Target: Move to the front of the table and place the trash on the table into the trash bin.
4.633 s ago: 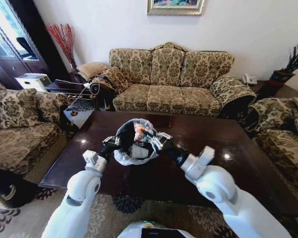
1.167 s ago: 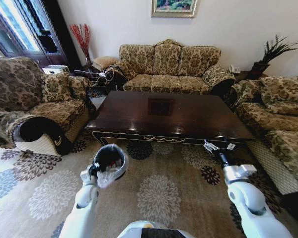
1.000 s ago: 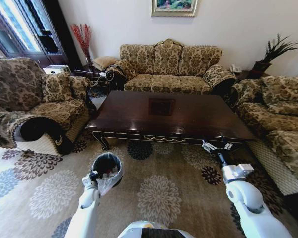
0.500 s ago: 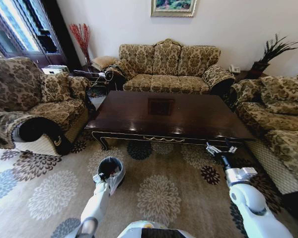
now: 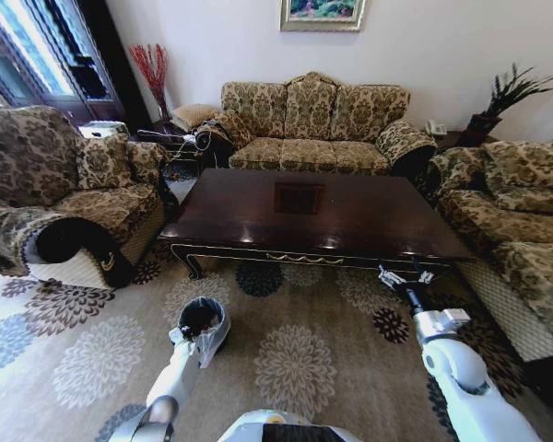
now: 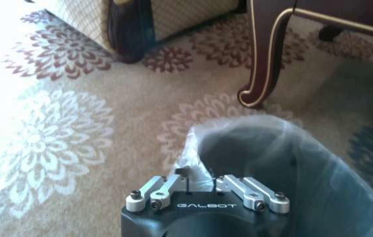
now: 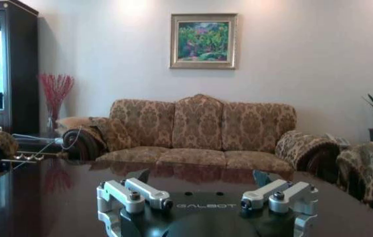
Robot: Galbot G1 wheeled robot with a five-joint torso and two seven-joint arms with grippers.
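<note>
The dark glossy table [image 5: 350, 221] stands ahead on the carpet, and one curved gold-trimmed leg [image 6: 265, 64] appears in the left wrist view. The trash bin [image 5: 203, 319], black with a translucent bag over its rim [image 6: 285, 163], sits low over the carpet in front of the table's left end. My left gripper [image 5: 184, 334] [image 6: 197, 177] is shut on the near side of its rim. The bin's inside looks dark, and the trash is hidden. My right gripper [image 5: 401, 275] [image 7: 201, 177] hangs open with nothing in it at the table's front right corner, level with the tabletop [image 7: 54, 197].
A patterned sofa [image 5: 313, 120] stands behind the table, an armchair [image 5: 64, 203] to the left and another sofa [image 5: 516, 212] to the right. Flowered carpet [image 5: 295, 359] spreads between me and the table. A potted plant [image 5: 507, 97] is at the back right.
Earlier both grippers held the bin over the table from close by; the view has since backed away. In the last second my left arm has lowered the bin toward the carpet. The right gripper barely moved.
</note>
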